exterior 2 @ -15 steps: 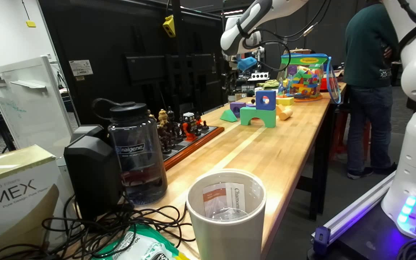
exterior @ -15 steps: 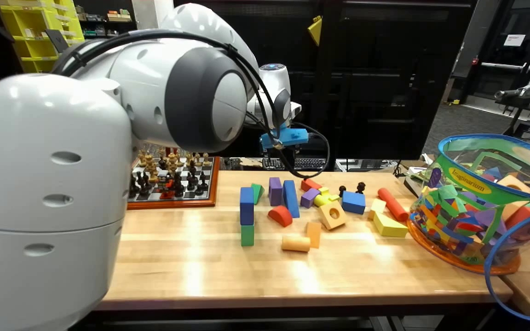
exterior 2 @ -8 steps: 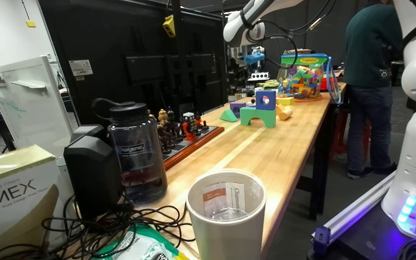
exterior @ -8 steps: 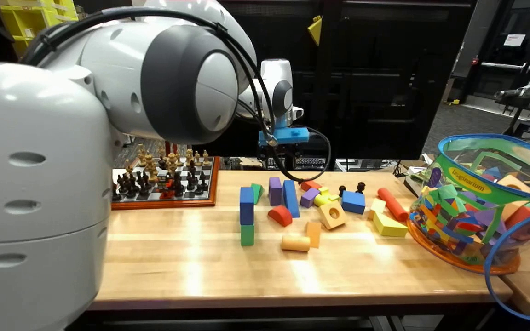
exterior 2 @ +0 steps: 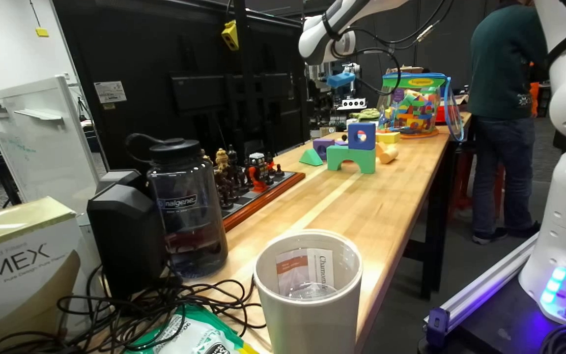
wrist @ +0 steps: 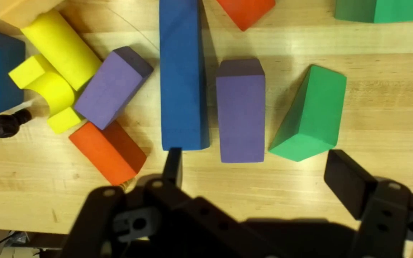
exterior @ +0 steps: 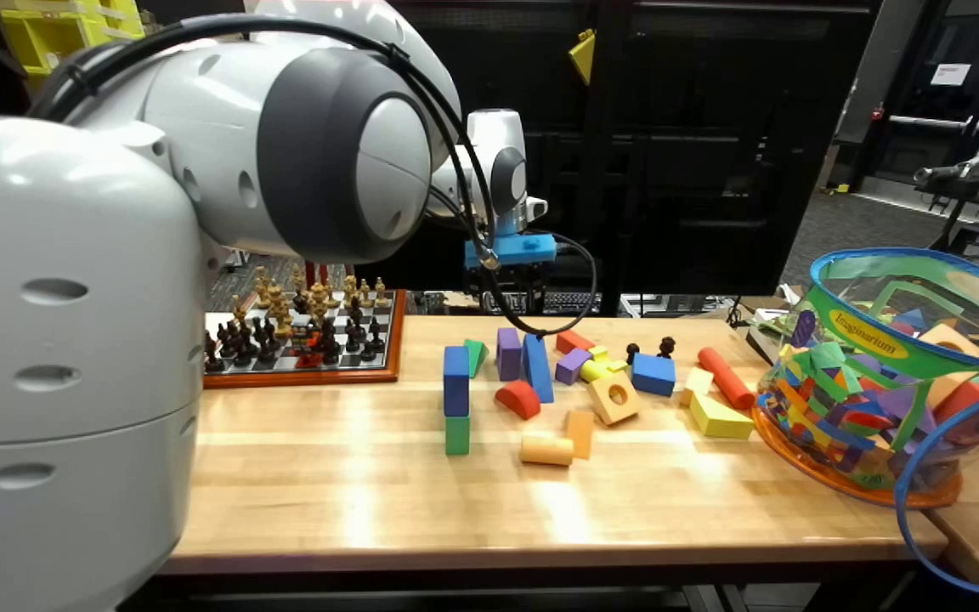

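Note:
My gripper (wrist: 255,172) stands open above the tabletop, nothing between its fingers. In the wrist view a purple block (wrist: 241,118) lies just beyond the gap. A long blue block (wrist: 181,89) is beside it, near the left fingertip, and a green wedge (wrist: 323,107) is near the right one. Farther left are a smaller purple block (wrist: 111,89), a red block (wrist: 108,154) and yellow pieces (wrist: 63,50). In an exterior view, a blue block with a hole (exterior 2: 369,143) sits on a green arch (exterior 2: 334,156). The fingers hang dark against a dark background in both exterior views.
A chessboard (exterior: 387,361) with pieces stands at one side of the table, a clear tub (exterior: 872,340) of blocks at the other. Orange, red and yellow blocks lie between. A bottle (exterior 2: 189,216), white cup (exterior 2: 307,314) and tangled cables (exterior 2: 165,290) crowd the near end.
The arm has moved level over the table, and the gripper's blue mount has levelled, then shifted a little toward the chessboard side. The blocks have not moved.

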Available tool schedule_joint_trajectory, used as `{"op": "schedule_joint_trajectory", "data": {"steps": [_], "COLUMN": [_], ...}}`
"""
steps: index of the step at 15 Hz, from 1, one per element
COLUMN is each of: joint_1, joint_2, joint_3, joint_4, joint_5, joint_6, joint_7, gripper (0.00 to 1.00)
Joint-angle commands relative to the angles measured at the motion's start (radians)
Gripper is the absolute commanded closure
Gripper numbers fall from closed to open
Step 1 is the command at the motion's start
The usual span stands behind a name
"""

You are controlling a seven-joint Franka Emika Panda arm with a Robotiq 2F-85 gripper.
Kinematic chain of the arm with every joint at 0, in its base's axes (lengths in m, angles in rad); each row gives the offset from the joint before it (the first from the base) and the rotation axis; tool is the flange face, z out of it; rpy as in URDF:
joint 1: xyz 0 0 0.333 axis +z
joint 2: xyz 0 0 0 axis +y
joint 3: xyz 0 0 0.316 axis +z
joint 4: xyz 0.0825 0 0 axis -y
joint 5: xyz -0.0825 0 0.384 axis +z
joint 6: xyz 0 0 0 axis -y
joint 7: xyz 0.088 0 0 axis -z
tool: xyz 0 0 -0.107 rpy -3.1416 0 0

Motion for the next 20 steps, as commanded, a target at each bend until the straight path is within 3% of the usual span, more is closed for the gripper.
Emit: {"op": "schedule_joint_trajectory", "data": {"steps": [1,20], "joint_1": [0.009,0.011], "joint_2": [0.010,0.098], "joint_3": [-0.013,-0.028], "joint_4": [0.009,0.051], "joint_5": [-0.005,-0.005], "joint_6": [-0.004,0.007], "joint_7": [0.018,0.045], "gripper": [0.00,0.00]}}
